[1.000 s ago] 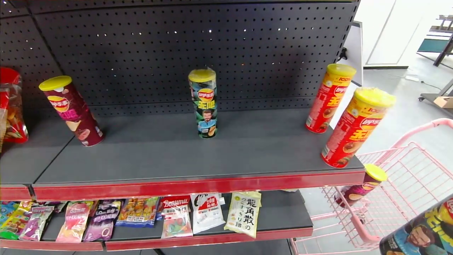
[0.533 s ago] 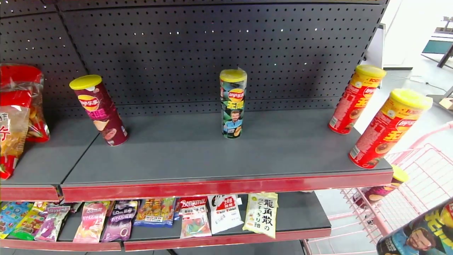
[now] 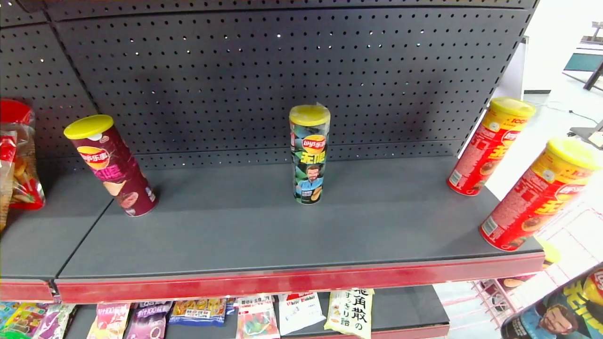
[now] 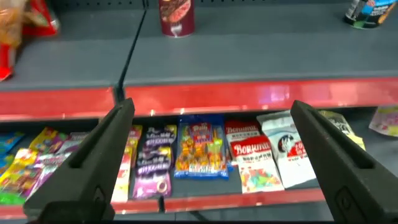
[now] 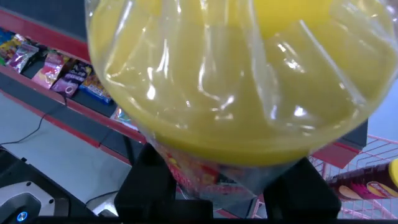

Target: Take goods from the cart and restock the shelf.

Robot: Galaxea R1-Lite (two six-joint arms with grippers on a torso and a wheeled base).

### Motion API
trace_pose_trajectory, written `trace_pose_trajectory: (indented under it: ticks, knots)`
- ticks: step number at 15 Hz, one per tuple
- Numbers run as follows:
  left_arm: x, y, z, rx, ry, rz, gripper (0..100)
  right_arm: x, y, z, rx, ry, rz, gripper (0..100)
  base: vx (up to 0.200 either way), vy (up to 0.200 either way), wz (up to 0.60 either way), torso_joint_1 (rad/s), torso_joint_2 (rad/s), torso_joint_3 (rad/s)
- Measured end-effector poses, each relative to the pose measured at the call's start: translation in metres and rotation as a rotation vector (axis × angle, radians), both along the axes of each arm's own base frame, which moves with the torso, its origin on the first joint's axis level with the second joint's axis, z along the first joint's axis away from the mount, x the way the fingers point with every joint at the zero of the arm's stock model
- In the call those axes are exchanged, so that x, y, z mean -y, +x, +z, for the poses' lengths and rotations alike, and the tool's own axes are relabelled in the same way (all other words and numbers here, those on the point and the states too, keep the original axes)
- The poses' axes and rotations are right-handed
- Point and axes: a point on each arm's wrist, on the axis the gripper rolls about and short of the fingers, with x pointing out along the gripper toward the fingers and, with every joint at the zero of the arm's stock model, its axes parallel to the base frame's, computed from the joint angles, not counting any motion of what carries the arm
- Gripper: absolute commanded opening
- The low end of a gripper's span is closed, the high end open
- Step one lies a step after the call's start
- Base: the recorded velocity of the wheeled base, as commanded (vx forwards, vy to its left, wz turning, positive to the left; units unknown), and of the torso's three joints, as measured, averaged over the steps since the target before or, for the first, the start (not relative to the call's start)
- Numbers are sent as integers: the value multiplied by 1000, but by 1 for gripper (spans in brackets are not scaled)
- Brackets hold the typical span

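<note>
Yellow-lidded chip can held in the right gripper, low off the right end of the shelf.
Black fingers are clamped on the can's body just under its plastic-wrapped lid, and it tilts beside the pink cart, in front of and below the grey deck. Up on that deck stand a maroon can at the left, a green-and-black can in the middle, a rear red can and a front red can at the right. The left gripper has its fingers spread wide around nothing, facing snack packets on the lower shelf.
</note>
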Motion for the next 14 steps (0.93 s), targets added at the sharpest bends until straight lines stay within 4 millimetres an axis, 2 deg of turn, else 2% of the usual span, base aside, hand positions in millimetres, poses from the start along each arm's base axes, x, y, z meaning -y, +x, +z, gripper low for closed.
trace_pose_trajectory:
  ticks: [9,11,12,13,14]
  knots:
    - [0,1,0,-19,0,-8,100,0,1,-2,-14,-4,-1,0,0,0,0,0,0,0]
    - [0,3,2,-37,16,-63,100,0,1,0,-5,-6,-1,0,0,0,0,0,0,0]
    - [1,3,7,-30,16,-90,100,0,1,3,4,-4,0,0,0,0,0,0,0,0]
    - [1,2,21,-10,7,-114,100,0,1,8,20,0,0,0,0,0,0,0,0,0]
    - [1,1,47,27,-2,-146,100,0,2,14,28,2,0,0,0,0,0,0,0,0]
